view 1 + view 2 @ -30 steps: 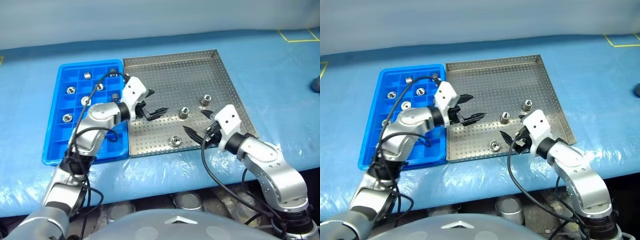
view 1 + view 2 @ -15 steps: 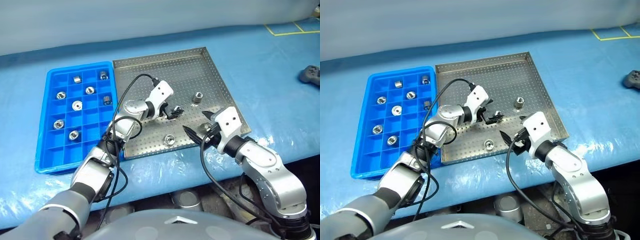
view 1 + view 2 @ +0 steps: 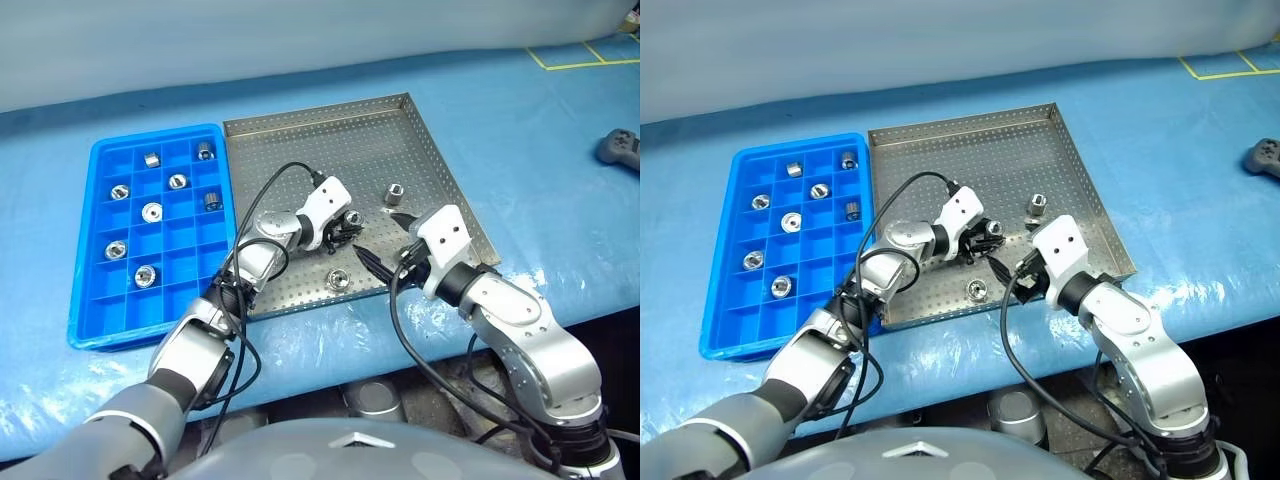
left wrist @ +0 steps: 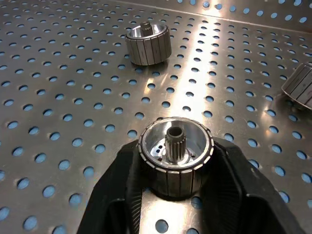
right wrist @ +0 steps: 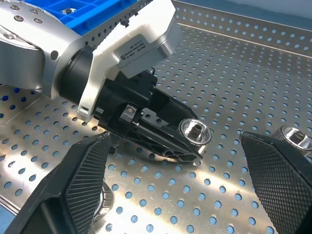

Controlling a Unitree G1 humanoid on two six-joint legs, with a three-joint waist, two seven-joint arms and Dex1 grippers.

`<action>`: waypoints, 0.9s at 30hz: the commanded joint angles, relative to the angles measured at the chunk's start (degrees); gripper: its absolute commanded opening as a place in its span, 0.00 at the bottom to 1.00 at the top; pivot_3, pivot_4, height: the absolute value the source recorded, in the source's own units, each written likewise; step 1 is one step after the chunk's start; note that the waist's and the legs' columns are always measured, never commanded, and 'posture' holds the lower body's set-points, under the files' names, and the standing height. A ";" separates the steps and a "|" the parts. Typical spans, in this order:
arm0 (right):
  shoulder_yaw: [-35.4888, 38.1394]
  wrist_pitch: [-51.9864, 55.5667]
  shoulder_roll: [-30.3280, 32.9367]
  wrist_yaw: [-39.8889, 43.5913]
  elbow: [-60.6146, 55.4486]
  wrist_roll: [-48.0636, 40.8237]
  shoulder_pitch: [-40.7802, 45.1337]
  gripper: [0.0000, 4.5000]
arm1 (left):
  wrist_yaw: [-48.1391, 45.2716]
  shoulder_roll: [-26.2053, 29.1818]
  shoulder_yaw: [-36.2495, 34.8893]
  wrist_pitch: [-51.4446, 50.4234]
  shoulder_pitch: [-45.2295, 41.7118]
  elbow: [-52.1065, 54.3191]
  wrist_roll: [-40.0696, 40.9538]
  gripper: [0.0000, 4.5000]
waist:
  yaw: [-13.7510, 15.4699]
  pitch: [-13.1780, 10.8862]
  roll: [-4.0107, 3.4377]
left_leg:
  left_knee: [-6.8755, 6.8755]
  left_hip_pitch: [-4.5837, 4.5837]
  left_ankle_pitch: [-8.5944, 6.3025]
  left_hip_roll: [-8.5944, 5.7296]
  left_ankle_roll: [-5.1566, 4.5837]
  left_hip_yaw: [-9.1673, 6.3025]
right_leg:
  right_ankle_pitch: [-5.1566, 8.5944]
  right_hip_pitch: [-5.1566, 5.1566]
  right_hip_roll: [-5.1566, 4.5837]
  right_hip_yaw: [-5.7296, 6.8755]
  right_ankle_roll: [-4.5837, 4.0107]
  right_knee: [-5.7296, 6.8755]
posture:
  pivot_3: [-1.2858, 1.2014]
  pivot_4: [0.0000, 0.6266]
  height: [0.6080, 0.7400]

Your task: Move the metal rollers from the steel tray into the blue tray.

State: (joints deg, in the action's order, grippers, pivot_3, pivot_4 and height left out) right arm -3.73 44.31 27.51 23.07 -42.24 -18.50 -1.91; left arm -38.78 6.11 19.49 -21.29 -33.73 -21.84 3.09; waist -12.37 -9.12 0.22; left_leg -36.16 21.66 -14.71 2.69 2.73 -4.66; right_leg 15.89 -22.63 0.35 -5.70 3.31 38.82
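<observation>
Looking through the head views, you have the steel tray (image 3: 300, 140) on the blue tabletop (image 3: 540, 130), with the blue tray (image 3: 90, 290) touching its left rim. Eight metal rollers sit in separate compartments of the blue tray. Your left gripper (image 3: 348, 224) is clamped on one roller (image 3: 352, 217) near the middle of the steel tray. Three loose rollers remain there: one (image 3: 394, 192) just right of it, one (image 3: 337, 279) near the front rim, one hidden behind your right gripper. Your right gripper (image 3: 385, 243) hangs over the steel tray's front right, fingers spread apart. A dark object (image 3: 620, 147) lies far right.

Left wrist view: held roller (image 4: 175, 156) upright between both black fingers (image 4: 117, 190), resting on the perforated floor; another roller (image 4: 148, 44) stands beyond.

Right wrist view: your right fingers (image 5: 78, 175) wide apart, framing the left gripper (image 5: 187, 146) and its roller (image 5: 195, 131).
</observation>
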 commanded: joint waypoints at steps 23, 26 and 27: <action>-24.27 -11.37 -10.99 19.08 22.62 0.73 25.10 1.00 | 28.45 6.80 -36.94 -22.40 51.62 70.67 2.72 0.37 | 11.29 -0.02 0.07 | 0.03 -0.06 0.10 0.02 0.18 -0.18 | -0.14 0.04 -0.16 0.30 -0.28 0.02 | 0.58 0.24 1.00; -24.63 -12.02 -11.56 20.26 23.35 0.86 25.37 1.00 | 30.14 5.15 -37.42 -22.27 54.83 70.99 2.94 0.37 | 12.41 -0.02 0.08 | 0.03 -0.07 0.13 -0.02 0.24 -0.20 | -0.14 0.06 -0.21 0.36 -0.28 0.02 | 0.59 0.24 1.00; -24.70 -12.10 -11.69 20.42 23.40 0.97 25.35 1.00 | 30.33 4.98 -37.35 -22.09 55.31 70.85 3.03 0.37 | 12.58 -0.02 0.08 | 0.03 -0.08 0.15 -0.02 0.26 -0.20 | -0.14 0.07 -0.21 0.37 -0.27 0.02 | 0.59 0.24 1.00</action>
State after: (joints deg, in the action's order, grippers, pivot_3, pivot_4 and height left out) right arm -28.68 33.68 16.29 42.62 -18.11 -17.30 22.50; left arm -9.22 11.23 -17.26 -44.44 21.67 46.17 6.63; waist 0.21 -9.14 0.29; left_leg -36.13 21.58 -14.56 2.68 3.00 -4.88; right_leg 15.75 -22.57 0.15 -5.31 3.05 38.84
